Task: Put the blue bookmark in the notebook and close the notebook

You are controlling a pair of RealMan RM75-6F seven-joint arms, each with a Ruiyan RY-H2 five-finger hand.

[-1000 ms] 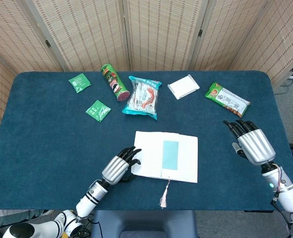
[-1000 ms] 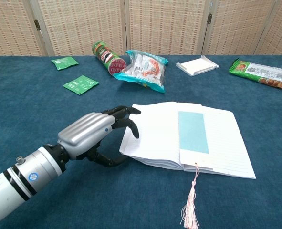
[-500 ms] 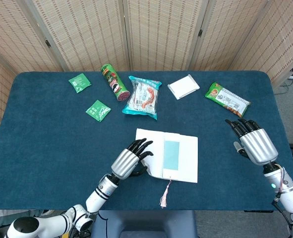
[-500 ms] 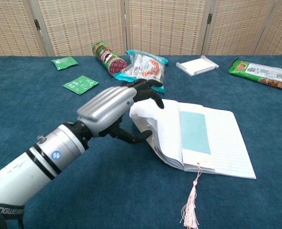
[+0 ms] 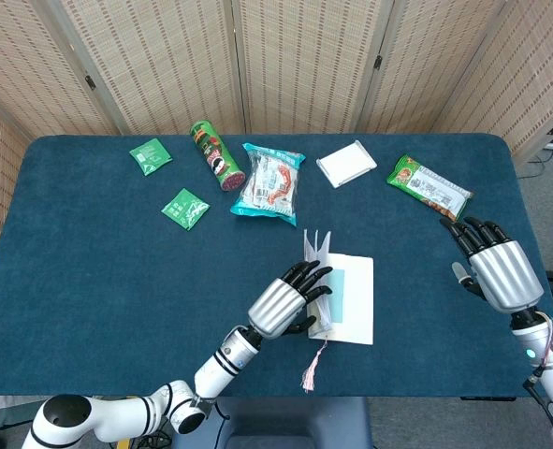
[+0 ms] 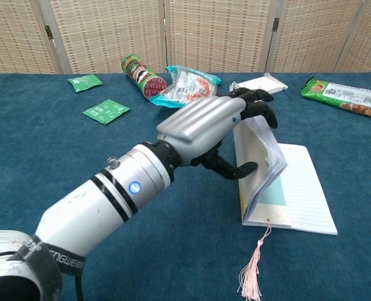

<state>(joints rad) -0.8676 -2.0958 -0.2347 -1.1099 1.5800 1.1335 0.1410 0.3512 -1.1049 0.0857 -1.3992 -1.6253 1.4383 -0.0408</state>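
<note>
Notebook (image 5: 346, 299): lying near the middle of the blue worktop (image 5: 89, 271), its left half standing raised and bending over the right half. Left hand (image 5: 285, 301) is gripping that raised stack of pages, fingers (image 6: 257, 103) over the top edge and thumb under.

Blue bookmark (image 5: 336, 285): lying on the right-hand page, mostly covered by the raised pages; the chest view is showing only a strip of it beneath them. Its pink tassel (image 6: 254, 269) is trailing off the near edge.

Right hand (image 5: 496, 267): showing in the head view only, hovering at the right of the worktop, fingers spread and holding nothing.

Far side: chip can (image 5: 215, 154), two green sachets (image 5: 184, 207), snack bag (image 5: 269, 182), white box (image 5: 345, 164), green packet (image 5: 429, 186).
</note>
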